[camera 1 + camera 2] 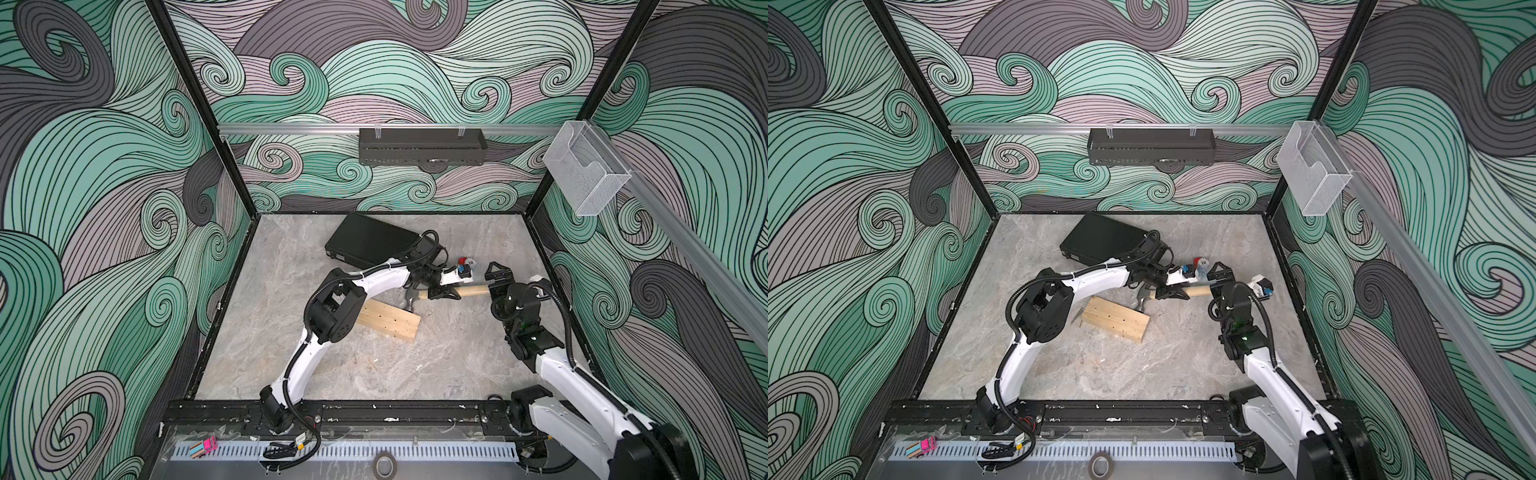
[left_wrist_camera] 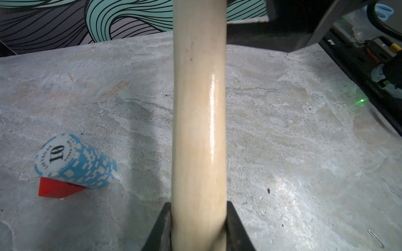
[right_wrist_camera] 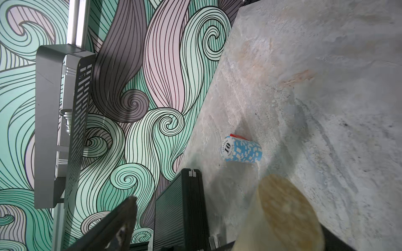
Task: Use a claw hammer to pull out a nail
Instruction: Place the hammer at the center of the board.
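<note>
Right of frame centre, the claw hammer [image 1: 473, 291] lies sideways, left end effector [image 1: 446, 294] clamped beside its head, open right end effector [image 1: 493, 286] at the butt.

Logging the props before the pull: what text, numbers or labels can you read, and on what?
"10": end chip of the blue poker chip stack.
"LAS VEGAS": same chip, along its rim.
"POKER CL...": same chip; the rest is unclear.
On the claw hammer: nothing readable in any view.
</note>
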`<state>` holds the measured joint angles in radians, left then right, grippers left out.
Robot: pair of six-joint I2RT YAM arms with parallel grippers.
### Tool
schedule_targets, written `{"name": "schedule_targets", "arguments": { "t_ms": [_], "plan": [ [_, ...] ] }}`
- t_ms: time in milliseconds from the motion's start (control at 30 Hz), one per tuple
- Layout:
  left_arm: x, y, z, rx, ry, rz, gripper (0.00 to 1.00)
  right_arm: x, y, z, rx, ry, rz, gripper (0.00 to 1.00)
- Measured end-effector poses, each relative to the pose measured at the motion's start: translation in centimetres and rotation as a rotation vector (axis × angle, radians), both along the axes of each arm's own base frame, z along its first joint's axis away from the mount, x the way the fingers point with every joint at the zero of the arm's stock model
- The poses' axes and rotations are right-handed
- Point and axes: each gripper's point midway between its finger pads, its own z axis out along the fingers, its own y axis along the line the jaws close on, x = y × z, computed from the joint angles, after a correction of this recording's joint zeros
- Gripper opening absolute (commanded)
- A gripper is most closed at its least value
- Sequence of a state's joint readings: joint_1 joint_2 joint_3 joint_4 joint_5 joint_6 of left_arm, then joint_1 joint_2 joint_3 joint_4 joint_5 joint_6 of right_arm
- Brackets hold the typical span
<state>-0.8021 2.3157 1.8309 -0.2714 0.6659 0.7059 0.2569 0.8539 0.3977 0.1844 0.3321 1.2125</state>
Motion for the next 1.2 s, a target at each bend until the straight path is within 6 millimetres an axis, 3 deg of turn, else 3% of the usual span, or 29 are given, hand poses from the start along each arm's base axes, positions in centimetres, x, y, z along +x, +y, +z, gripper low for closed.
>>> {"name": "schedule_targets", "arguments": {
  "t_ms": [167,333,467,700,800,1000,1200],
  "plan": [
    [0.0,-0.5,-0.9,0.039,-0.018,-0.002,0.14,-2.1,-0.9,0.5,-0.072,0.038,0.013,1.0],
    [-0.7,-1.1,-4.2,0.147,-0.027,-0.011,0.13,-3.0,-1.3,5.2,-0.149,-0.032,0.038,1.0],
    [-1.3,-0.7,-6.4,0.234,-0.046,-0.019,0.11,-3.7,-1.4,7.5,-0.197,-0.073,0.058,1.0],
    [-1.8,-0.6,-6.8,0.309,-0.087,-0.03,0.13,-4.0,-1.1,5.9,-0.242,-0.016,0.093,1.0],
    [-1.8,-0.6,-6.9,0.332,-0.106,-0.025,0.21,-4.1,-1.1,5.4,-0.266,0.004,0.104,1.0],
    [-1.9,-0.7,-6.8,0.359,-0.118,0.001,0.53,-4.3,-1.2,5.1,-0.346,0.025,0.131,1.0],
    [-1.4,-0.8,-6.6,0.359,-0.103,0.057,0.63,-4.6,-1.1,5.8,-0.444,0.025,0.174,1.0]
  ]
}}
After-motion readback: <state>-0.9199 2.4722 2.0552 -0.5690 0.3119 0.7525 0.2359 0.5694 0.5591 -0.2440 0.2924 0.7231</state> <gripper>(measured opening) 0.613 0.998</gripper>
